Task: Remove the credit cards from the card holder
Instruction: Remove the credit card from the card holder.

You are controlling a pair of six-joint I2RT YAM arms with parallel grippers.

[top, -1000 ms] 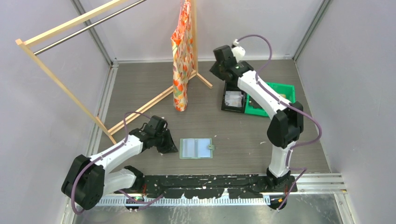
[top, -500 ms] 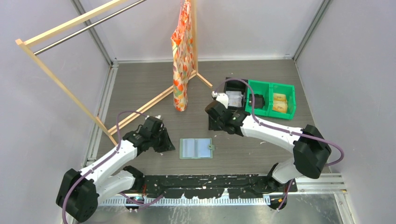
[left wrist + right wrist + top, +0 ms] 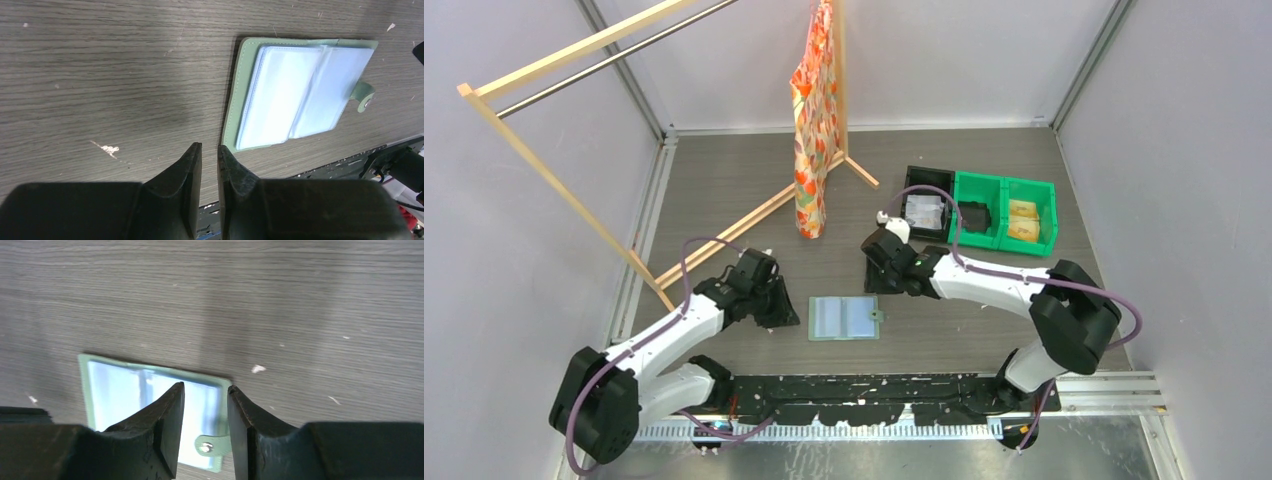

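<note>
Room: You are working in a booth with plain pale grey walls [image 3: 494, 300] on three sides of the card holder.
Surface: Your table [image 3: 724, 190] is grey wood-grain board. The card holder lies flat on it, near the front edge and between the two arms.
Rack: A wooden clothes rack [image 3: 554, 185] with a metal rod stands behind and to the left of the card holder.
Garment: An orange patterned cloth [image 3: 812, 130] hangs from the rack, straight behind the card holder.
Mounting rail: A black rail [image 3: 874, 390] runs along the table edge just in front of the card holder.
Green bin: A two-compartment green bin [image 3: 1024, 182] sits behind and to the right of the card holder, well apart from it.
Black bin: A black bin [image 3: 908, 200] touches the green bin's left side, behind the card holder.
Card holder: The card holder [image 3: 844, 318] is a sage-green bifold lying open, pale blue-grey pockets up. Whether cards are in the pockets cannot be told.
Left gripper: Your left gripper [image 3: 209, 147] is just beside the card holder's left edge. Its fingers are parted by a narrow slit and hold nothing. They do not touch the holder.
Right gripper: Your right gripper [image 3: 206, 387] is at the card holder's far right corner. Its fingers stand apart and hold nothing.
Snap tab: The snap tab [image 3: 362, 95] sticks out from the card holder's right edge, unfastened.
Marks: Small white flecks [image 3: 107, 148] dot the board left of the card holder.
</note>
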